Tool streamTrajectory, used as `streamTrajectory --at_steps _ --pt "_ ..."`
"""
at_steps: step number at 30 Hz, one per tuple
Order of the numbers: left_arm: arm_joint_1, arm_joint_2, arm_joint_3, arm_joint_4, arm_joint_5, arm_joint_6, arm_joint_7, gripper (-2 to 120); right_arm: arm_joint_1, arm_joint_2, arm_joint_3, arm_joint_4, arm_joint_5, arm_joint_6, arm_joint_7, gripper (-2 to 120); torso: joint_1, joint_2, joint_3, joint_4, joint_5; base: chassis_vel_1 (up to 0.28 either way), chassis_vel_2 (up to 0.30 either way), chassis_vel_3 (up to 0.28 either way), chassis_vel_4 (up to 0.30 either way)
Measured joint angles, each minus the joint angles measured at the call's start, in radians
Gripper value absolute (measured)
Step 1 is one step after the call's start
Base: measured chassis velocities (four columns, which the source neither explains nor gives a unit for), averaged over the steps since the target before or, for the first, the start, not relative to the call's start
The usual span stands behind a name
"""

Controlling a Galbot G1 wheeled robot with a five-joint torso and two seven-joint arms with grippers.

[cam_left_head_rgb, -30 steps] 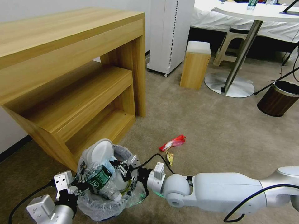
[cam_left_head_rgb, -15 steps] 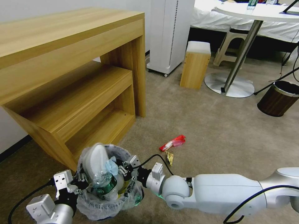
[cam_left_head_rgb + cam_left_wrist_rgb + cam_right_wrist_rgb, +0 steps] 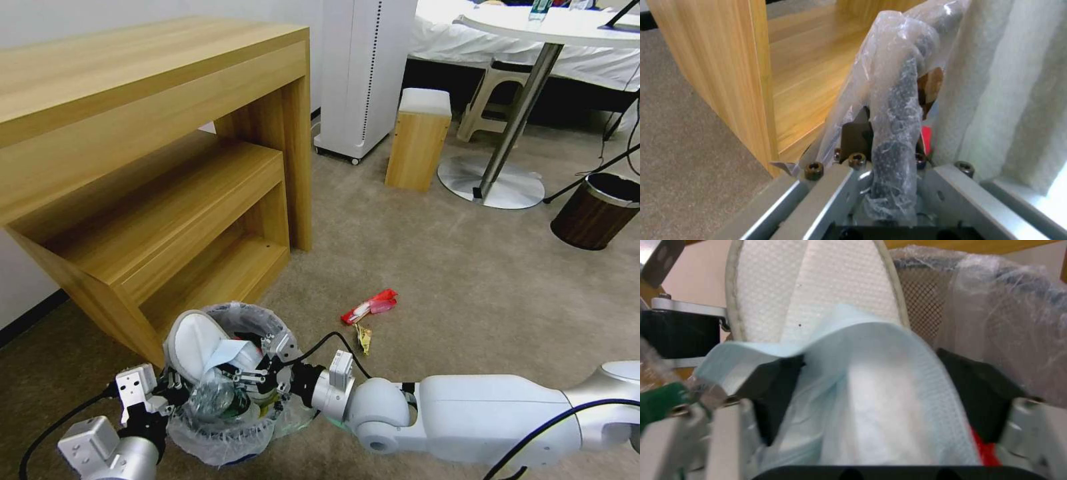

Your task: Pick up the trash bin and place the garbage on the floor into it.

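- The trash bin, lined with a crinkled clear bag, sits low beside the wooden shelf unit, between the two tools and crammed with litter.
- The left tool is clamped on the bin's bagged rim, one finger inside and one outside.
- The right tool reaches into the bin mouth from the opposite side, its jaws spread wide around a pale blue mask; whether they press it I cannot tell.
- A white slipper stands on end just beyond the right tool, long axis roughly upright, leaning on the rim.
- A red wrapper and a yellow wrapper lie on the floor behind the right tool, nearer the right arm.
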Motion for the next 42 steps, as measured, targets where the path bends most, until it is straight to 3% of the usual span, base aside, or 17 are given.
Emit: streamTrajectory --at_steps 5,20,30,42 --pt "0.003 -0.005 0.005 0.003 0.006 -0.001 0.001 1 -0.012 -0.004 0.01 -0.002 -0.014 0.002 0.004 99 0.0 0.0 0.0 0.0 0.0001 0.0 0.0 0.0 0.0" --pt "0.007 0.005 -0.001 0.008 0.008 0.012 0.0 1 -0.037 -0.006 0.037 -0.002 -0.035 0.011 0.008 100 0.0 0.0 0.0 -0.0001 0.0 0.0 0.0 0.0 0.0" --pt "0.027 0.091 -0.054 0.016 -0.113 0.089 -0.041 1 -0.024 0.015 0.032 -0.003 -0.047 0.033 -0.011 100 0.0 0.0 0.0 0.0 -0.0001 0.0 0.0 0.0 0.0" --pt "0.041 0.164 -0.067 0.032 -0.214 0.122 -0.08 1 -0.035 0.012 0.044 -0.005 -0.062 0.045 -0.024 100 0.0 0.0 0.0 0.0 0.0 0.0 0.0 0.0 0.0"
